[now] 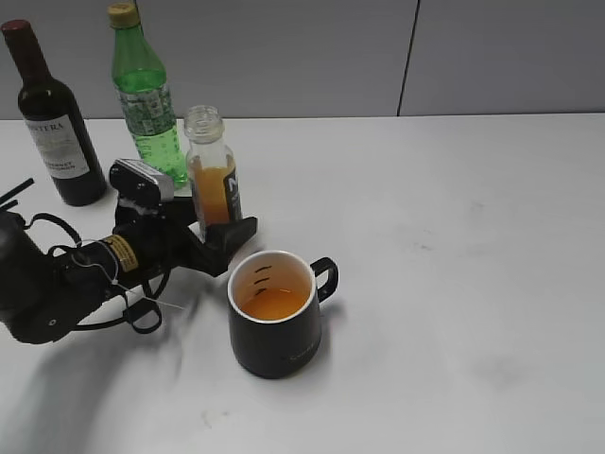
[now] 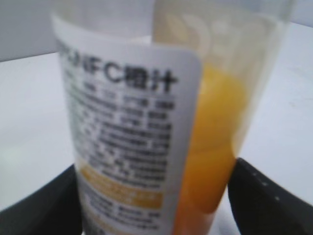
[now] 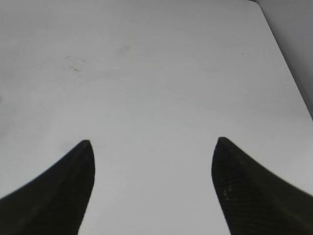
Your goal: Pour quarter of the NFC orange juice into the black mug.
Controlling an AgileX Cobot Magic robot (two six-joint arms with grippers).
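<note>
Between the left tool's (image 1: 225, 230) spread fingers, the NFC orange juice (image 1: 212, 175) stands upright.

The NFC orange juice (image 2: 146, 127) is filling the left wrist view, its label blurring and its neck and base running off frame.

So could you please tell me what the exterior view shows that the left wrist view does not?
Only the exterior view shows the black mug holding orange liquid, the wine bottle, the green bottle, and the juice bottle's open, capless neck. Only the left wrist view shows the bottle's white back label with printed text, up close, and narrow gaps between the bottle and the fingers. Both show the juice bottle upright on the white table, standing between the jaws of the left gripper.
</note>
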